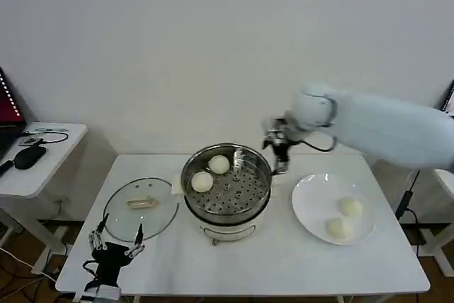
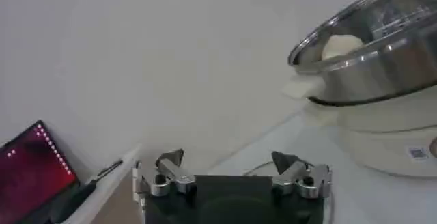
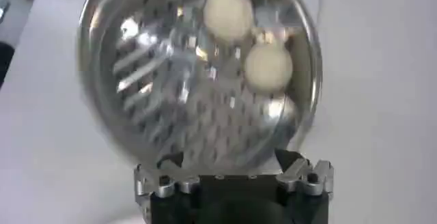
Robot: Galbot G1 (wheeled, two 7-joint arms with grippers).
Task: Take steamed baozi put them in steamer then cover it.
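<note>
Nearest, at the table's front left corner: left gripper (image 1: 113,243), parked raised, fingers spread wide apart and empty. Just beyond it, flat on the table (image 1: 284,267): the cover (image 1: 140,208), clear glass with a metal rim, its pale oblong handle lying roughly left to right. At centre: the steamer (image 1: 228,184), a shiny steel pot with a perforated tray, on a white base, open on top. Inside, toward the rear left of the tray: two steamed baozi (image 1: 203,182), smooth cream-white rounds, side by side, close to touching. To the right, nearer the front: a white plate (image 1: 305,211) carrying two more buns. Farthest back, by the steamer's rear right rim: right gripper (image 1: 280,152), raised, fingers parted, nothing between them. Deciding relation, as a judgement: remaining buns on the plate lie forward and to the right of the right gripper, on its own side, far from the left one; round shape, so no preferred grasp axis.
</note>
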